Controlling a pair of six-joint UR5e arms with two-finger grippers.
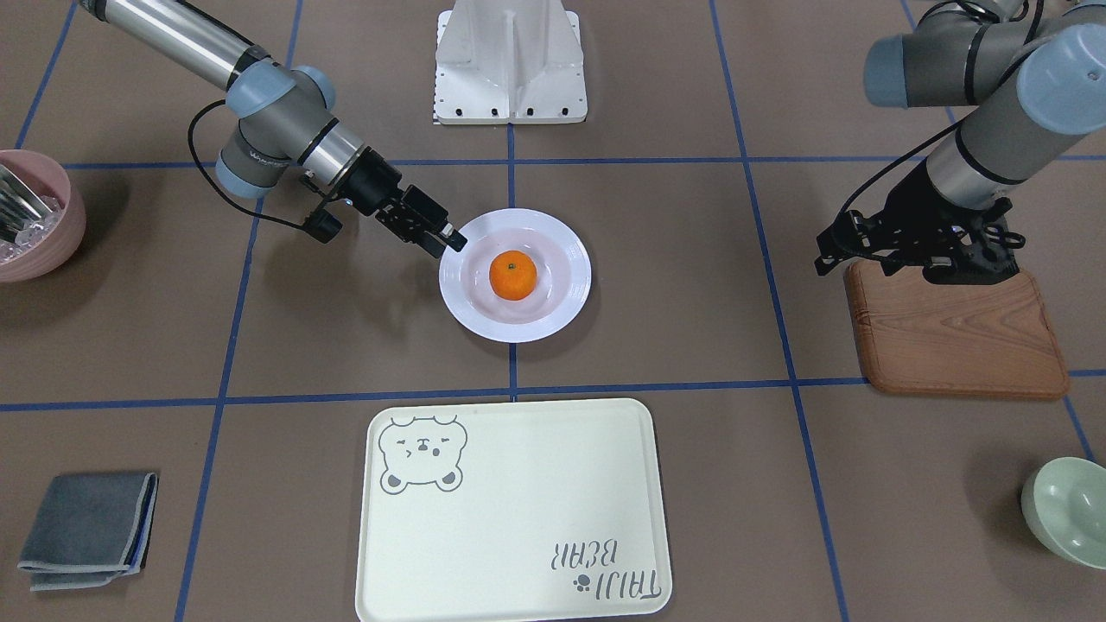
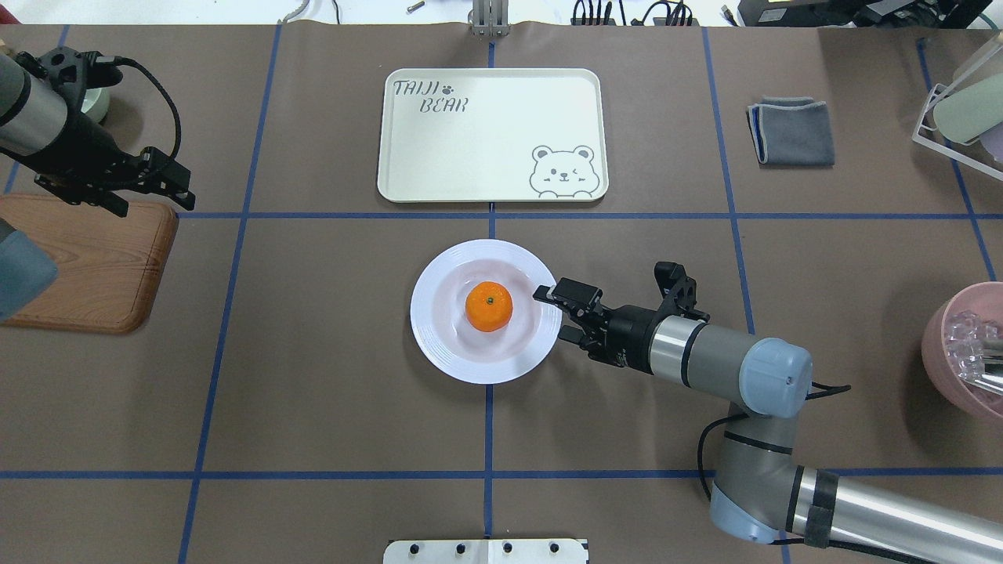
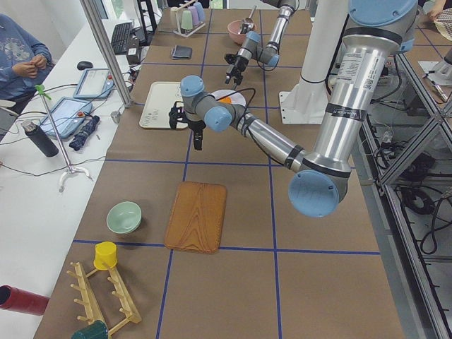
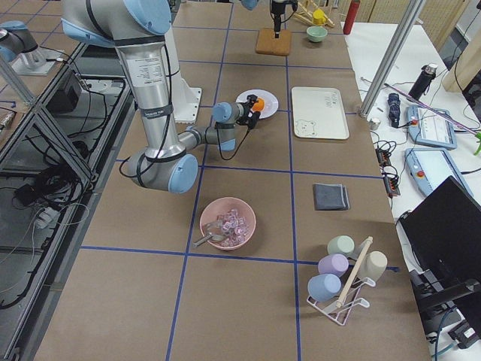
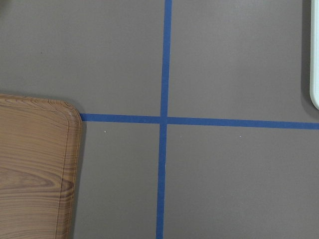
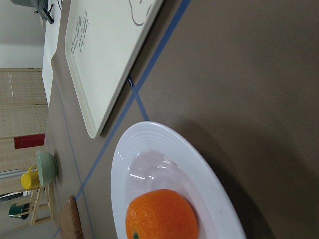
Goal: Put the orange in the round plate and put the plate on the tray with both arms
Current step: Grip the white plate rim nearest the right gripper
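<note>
The orange (image 1: 512, 275) (image 2: 489, 305) (image 6: 162, 216) lies in the middle of the round plate (image 1: 562, 311) (image 2: 439, 345) (image 6: 199, 159), which rests on the table just short of the tray (image 1: 518, 501) (image 2: 486, 149) (image 6: 104, 55). My right gripper (image 1: 451, 242) (image 2: 548, 315) is open at the plate's rim, one finger over the rim and the other beside it. Far off to the side, my left gripper (image 1: 828, 250) (image 2: 184, 186) hangs open and empty above the far edge of the wooden board (image 1: 959, 337).
The wooden board (image 2: 86, 266) (image 5: 30, 164) lies under the left arm. A pink bowl (image 1: 34, 225) (image 2: 964, 345) sits near the right arm's side edge. A pale green bowl (image 1: 1067, 510) and a folded grey cloth (image 1: 86, 527) (image 2: 791, 129) flank the tray.
</note>
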